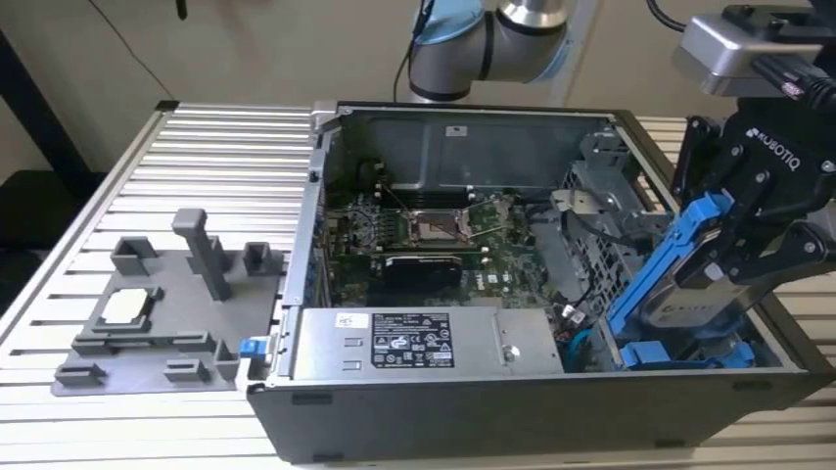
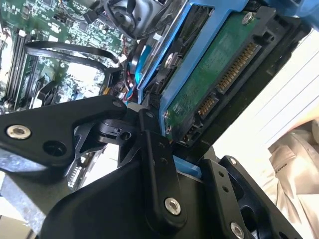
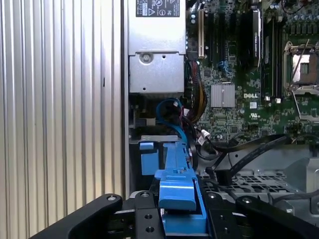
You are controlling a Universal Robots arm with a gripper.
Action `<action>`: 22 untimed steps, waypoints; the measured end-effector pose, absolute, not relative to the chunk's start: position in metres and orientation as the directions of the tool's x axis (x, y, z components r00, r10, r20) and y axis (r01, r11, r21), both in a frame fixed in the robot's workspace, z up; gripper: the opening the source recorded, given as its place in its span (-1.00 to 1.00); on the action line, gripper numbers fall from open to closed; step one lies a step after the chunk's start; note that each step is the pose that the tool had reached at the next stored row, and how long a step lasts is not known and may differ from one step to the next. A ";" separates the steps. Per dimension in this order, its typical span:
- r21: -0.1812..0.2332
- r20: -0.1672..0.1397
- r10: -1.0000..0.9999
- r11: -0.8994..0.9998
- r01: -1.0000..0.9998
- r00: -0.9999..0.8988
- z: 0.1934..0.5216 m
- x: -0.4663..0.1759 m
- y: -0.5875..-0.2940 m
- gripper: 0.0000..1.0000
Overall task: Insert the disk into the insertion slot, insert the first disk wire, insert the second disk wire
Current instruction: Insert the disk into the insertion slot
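Jaws tight on the tilted disk (image 1: 669, 257), lower edge inside the open case (image 1: 523, 423)

Robotics lab or test cell, probably, ribbed aluminium bench (image 1: 196, 147), industrial robot arm (image 1: 451, 54) beyond the gripper (image 1: 738, 259), opened computer case (image 1: 457, 132) under the gripper, grey fixture plate (image 1: 144, 323) well apart from it.
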State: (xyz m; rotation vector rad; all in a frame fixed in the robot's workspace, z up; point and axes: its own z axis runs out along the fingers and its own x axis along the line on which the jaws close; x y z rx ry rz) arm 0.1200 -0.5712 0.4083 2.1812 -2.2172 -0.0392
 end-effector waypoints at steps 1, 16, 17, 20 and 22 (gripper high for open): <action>0.040 0.005 -1.000 0.016 -0.999 -0.016 0.408 0.120 -0.571 -0.34; 0.040 0.005 -1.000 0.016 -0.999 -0.016 0.384 0.121 -0.572 -0.34; 0.040 0.005 -1.000 0.016 -0.999 -0.016 0.382 0.121 -0.572 -0.34; 0.040 0.005 -1.000 0.016 -0.999 -0.016 0.376 0.121 -0.572 -0.34; 0.040 0.005 -1.000 0.016 -0.999 -0.016 0.373 0.121 -0.572 -0.34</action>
